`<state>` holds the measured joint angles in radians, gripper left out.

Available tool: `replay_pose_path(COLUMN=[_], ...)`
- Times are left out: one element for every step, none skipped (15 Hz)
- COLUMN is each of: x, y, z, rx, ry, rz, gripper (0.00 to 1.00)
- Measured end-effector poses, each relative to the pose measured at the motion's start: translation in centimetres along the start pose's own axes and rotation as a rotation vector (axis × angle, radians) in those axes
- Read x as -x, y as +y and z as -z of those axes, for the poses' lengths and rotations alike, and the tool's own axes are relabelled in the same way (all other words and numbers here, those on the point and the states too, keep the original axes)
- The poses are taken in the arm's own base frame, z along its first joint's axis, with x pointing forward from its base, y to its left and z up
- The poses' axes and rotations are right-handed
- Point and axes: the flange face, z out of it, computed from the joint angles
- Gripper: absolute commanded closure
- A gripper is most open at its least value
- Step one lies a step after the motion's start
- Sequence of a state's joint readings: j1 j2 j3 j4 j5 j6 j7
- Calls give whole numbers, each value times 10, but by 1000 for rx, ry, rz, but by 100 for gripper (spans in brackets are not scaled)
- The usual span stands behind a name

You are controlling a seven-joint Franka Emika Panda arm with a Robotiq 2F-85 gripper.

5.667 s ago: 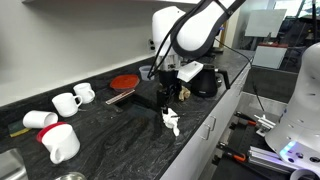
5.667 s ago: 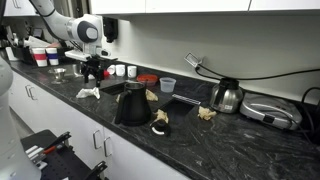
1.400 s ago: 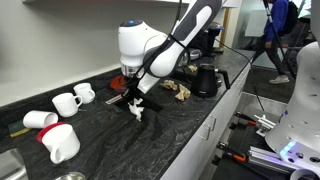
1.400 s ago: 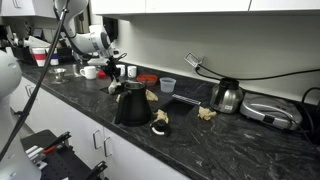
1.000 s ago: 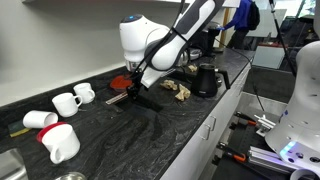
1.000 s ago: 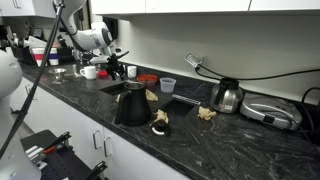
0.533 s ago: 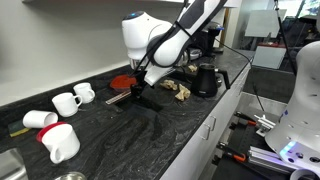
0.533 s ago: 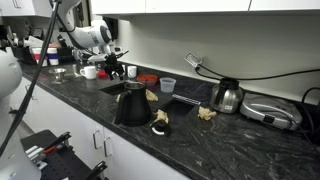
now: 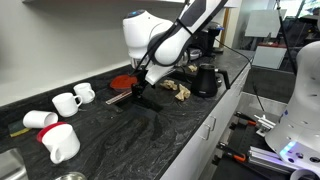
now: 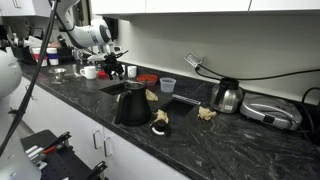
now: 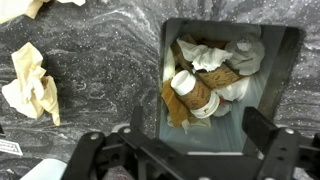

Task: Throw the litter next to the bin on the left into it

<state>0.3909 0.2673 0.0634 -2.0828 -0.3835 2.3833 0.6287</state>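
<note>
In the wrist view my gripper is open and empty, straight above the open black bin. Inside the bin lie paper cups, brown paper and a crumpled white wad, the litter. In both exterior views the gripper hangs over the counter by the bin. The litter does not show in either exterior view.
A tan crumpled piece lies on the dark counter left of the bin. White mugs, a red plate, a black kettle and tan lumps stand around. The counter edge runs along the front.
The gripper was open above the white wad on the counter, and moved over the bin. The wad has left the jaws. In the last half second the arm barely moved.
</note>
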Motion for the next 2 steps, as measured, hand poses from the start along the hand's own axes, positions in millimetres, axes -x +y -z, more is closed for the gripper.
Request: replay_pose_path(x=[0, 0], y=[0, 0], z=[0, 0], rx=[0, 0], ry=[0, 0], rz=[0, 0], gripper=[0, 0])
